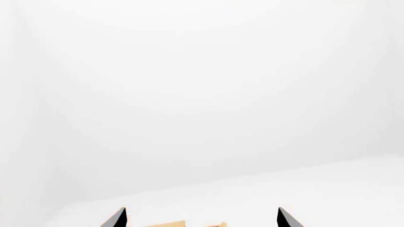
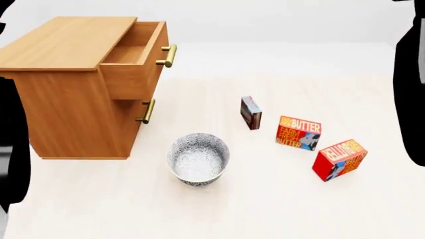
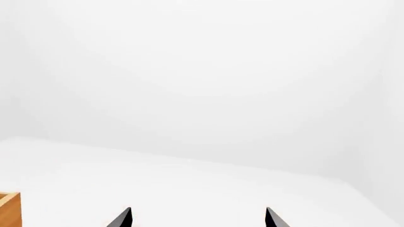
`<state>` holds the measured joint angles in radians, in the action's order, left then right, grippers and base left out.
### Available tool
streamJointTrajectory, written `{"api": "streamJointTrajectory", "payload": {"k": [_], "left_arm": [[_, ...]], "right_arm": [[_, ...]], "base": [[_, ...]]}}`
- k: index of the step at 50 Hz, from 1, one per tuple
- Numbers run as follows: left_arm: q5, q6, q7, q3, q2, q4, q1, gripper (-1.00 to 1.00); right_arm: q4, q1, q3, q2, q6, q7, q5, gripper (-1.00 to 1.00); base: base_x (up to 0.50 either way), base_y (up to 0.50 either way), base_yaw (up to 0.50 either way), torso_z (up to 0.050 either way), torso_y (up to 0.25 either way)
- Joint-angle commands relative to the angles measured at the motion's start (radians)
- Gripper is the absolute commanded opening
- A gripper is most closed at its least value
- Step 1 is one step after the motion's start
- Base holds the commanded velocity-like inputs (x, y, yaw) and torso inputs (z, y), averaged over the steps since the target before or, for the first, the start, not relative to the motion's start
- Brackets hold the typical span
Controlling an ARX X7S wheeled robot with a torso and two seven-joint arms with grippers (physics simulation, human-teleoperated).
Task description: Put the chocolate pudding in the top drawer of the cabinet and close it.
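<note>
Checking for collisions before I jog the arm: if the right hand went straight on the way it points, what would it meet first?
Nothing near: past the right hand the view shows only bare white background, though depth there is unclear.

Mostly white wall and floor. At bottom edge, two dark fingertips (image 3: 124, 218) of the right gripper (image 3: 198, 220), set wide apart, nothing between. In lower left corner, a wooden corner of the cabinet (image 3: 9, 210).

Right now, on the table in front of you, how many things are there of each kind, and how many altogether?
Cabinet: 1, its top drawer pulled open
Patterned bowl: 1
Butter boxes: 2, one upright, one tilted
Chocolate pudding: 1, standing on edge
Total: 5 things
</note>
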<state>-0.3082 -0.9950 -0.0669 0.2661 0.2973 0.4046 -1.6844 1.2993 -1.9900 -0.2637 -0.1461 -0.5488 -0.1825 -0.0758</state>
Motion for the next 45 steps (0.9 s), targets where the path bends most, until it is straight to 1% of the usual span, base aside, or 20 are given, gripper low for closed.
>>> {"api": "streamJointTrajectory", "payload": {"k": [1, 19, 33, 38, 45], "left_arm": [[-0.002, 0.002, 0.001, 0.003, 0.001, -0.001, 0.0, 1.0], [-0.004, 0.006, -0.002, 0.01, 0.004, -0.001, 0.0, 1.0], [-0.008, 0.015, -0.005, 0.012, 0.006, -0.002, 0.002, 1.0], [-0.01, 0.016, -0.001, 0.009, 0.005, -0.003, 0.003, 1.0], [-0.016, 0.008, 0.005, 0.0, 0.003, 0.0, 0.001, 1.0]], "right_arm": [[0.003, 0.005, 0.004, 0.003, -0.001, 0.004, 0.002, 1.0], [0.001, 0.008, 0.008, -0.004, -0.012, 0.004, 0.007, 1.0], [-0.001, 0.012, 0.009, -0.005, -0.023, -0.003, 0.01, 1.0], [-0.001, 0.015, 0.011, -0.005, -0.024, 0.001, 0.009, 1.0], [0.001, 0.019, 0.017, -0.005, -0.026, 0.01, 0.008, 1.0]], "base": [[0.5, 0.0, 0.0, 0.0, 0.0], [0.5, 0.0, 0.0, 0.0, 0.001], [0.0, 0.0, 0.0, 0.0, 0.001], [0.19, 0.0, 0.0, 0.0, 0.0], [0.0, 0.0, 0.0, 0.0, 0.0]]}}
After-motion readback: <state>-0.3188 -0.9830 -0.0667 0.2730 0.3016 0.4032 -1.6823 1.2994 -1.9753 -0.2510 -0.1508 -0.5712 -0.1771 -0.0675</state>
